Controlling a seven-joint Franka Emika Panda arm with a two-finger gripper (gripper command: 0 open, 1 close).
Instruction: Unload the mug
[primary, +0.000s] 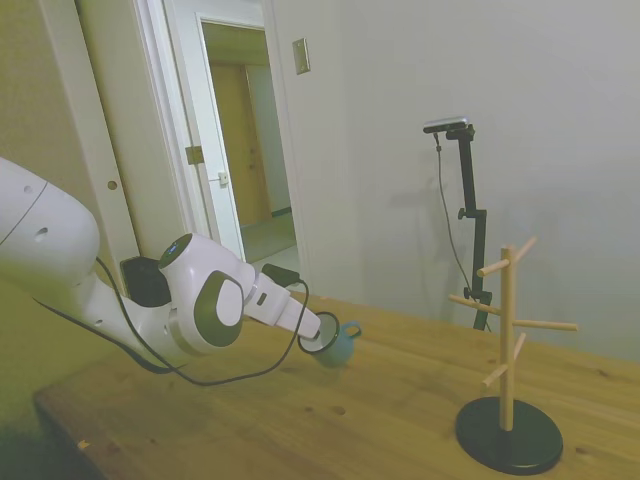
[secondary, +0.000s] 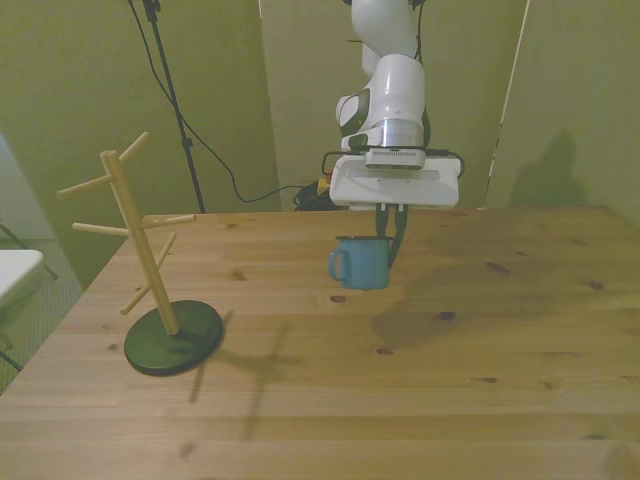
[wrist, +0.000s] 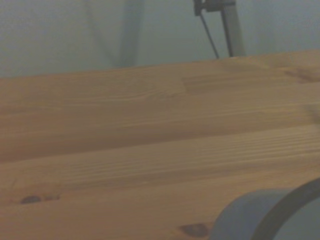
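Observation:
The teal mug hangs a little above the wooden table, tilted, with its loop handle toward the front view's left. My gripper is shut on the mug's rim, on the side away from the handle. In the side view the mug sits at the end of the low, outstretched arm, with the gripper at its rim. The wrist view shows a blurred curve of the mug over bare wood.
A wooden mug tree with bare pegs stands on a dark round base at the front view's left, well apart from the mug. In the side view the mug tree is at the right.

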